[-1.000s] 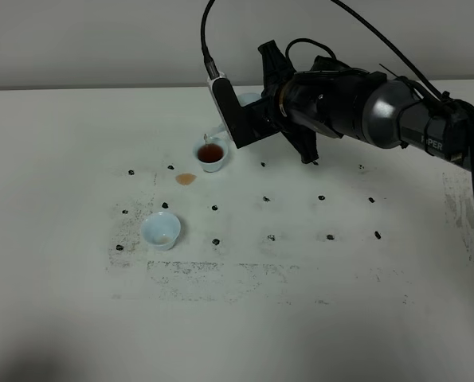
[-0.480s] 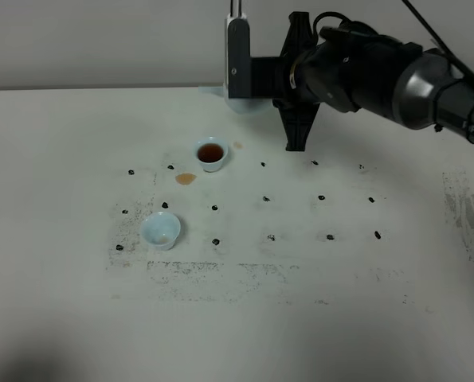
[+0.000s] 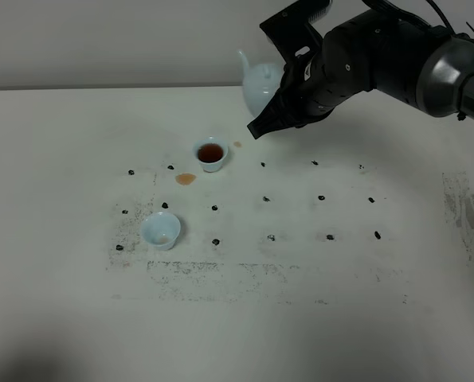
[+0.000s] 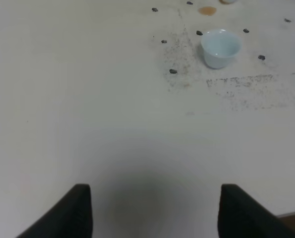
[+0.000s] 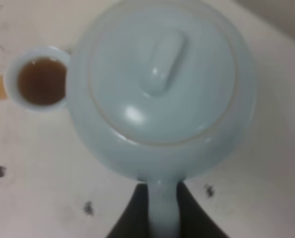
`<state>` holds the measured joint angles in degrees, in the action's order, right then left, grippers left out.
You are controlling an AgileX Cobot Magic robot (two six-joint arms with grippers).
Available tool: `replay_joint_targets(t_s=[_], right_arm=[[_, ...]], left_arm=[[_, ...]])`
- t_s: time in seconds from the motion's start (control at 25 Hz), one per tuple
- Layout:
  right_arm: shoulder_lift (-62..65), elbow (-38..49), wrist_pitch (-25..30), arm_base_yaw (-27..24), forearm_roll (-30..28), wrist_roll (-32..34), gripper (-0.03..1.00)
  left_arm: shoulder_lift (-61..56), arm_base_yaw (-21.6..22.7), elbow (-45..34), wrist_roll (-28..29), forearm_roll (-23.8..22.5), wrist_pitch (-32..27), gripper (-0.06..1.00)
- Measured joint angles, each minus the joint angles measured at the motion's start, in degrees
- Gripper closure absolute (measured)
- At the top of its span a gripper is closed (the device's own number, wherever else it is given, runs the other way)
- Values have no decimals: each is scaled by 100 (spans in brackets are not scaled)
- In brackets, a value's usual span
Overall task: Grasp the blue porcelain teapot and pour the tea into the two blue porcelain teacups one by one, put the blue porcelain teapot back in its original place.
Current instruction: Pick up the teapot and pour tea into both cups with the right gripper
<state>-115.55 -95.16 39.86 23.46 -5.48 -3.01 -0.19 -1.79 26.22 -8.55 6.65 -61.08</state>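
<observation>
Robot test lab: scuffed white table (image 3: pixel 61 318) with rows of black marks (image 3: pixel 330 236), blank grey wall (image 3: pixel 101 40).

The jaws pinch the teapot (image 5: pixel 162 94) handle, seemingly beside a teacup (image 5: pixel 38 80).

Blue porcelain teapot (image 5: pixel 162 99), clamped in right gripper (image 5: pixel 162 198): was glossy, smooth glaze, showed bright highlights. Teacup (image 4: pixel 220 45) ahead of left gripper (image 4: pixel 154 191): smooth, soft sheen. Table (image 3: pixel 316 318) was matt, scuffed. Fingers (image 4: pixel 80 213) looked matt black.

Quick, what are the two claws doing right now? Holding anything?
Left gripper: open, holding nothing.
Right gripper: closed on the handle of the blue porcelain teapot.
</observation>
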Motion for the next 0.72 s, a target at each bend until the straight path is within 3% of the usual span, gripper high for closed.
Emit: replay_joint_targets(t_s=[0.36, 0.72], right_arm=[[-608, 0, 13, -6, 548, 188, 89], [-975, 0, -201, -6, 548, 188, 89]], left_arm=[[0, 0, 0, 0, 0, 0, 38], [0, 0, 0, 0, 0, 0, 38]])
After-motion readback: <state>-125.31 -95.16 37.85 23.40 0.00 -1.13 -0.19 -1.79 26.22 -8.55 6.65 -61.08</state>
